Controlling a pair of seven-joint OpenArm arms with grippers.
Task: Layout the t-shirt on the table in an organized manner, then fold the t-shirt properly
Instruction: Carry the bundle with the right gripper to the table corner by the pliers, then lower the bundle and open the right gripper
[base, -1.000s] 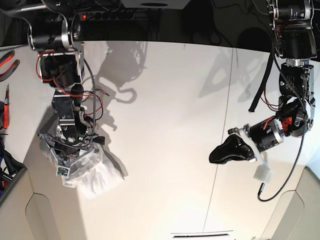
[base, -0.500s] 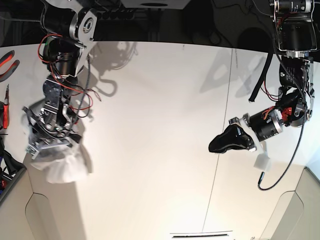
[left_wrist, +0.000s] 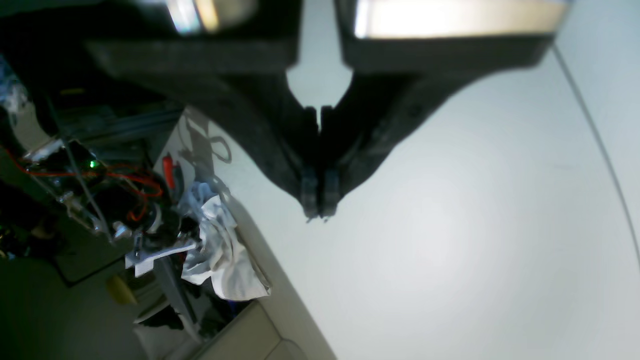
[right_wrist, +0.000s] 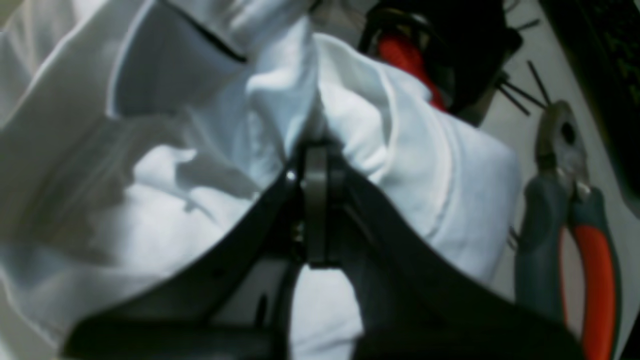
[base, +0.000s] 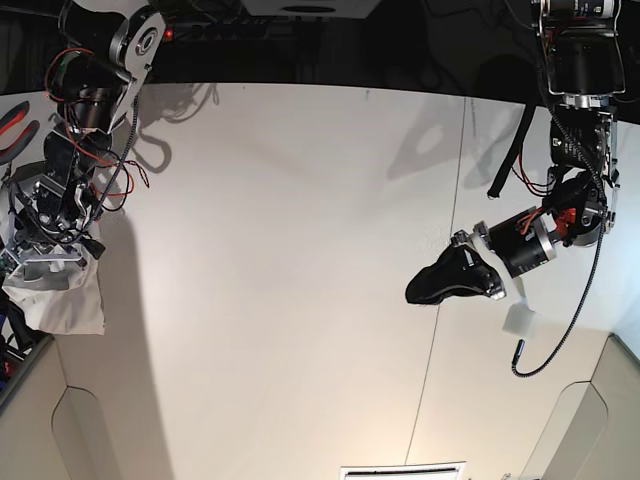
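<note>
The white t-shirt hangs as a crumpled bundle at the far left edge of the table, half over the rim. My right gripper is shut on it from above. In the right wrist view the closed jaws pinch a fold of the t-shirt, and cloth fills most of that view. My left gripper hovers over the right part of the table, shut, with nothing held. In the left wrist view its fingertips meet above the bare table; the t-shirt shows far off.
Red-handled pliers lie just beside the shirt, and more red-handled tools sit off the table's left side. A thin dark seam runs across the tabletop under the left gripper. Cables and a power strip line the back edge.
The right arm has swung the bundled t-shirt left and back, from the front-left of the table out to its left edge. The left gripper has drifted slightly left.
</note>
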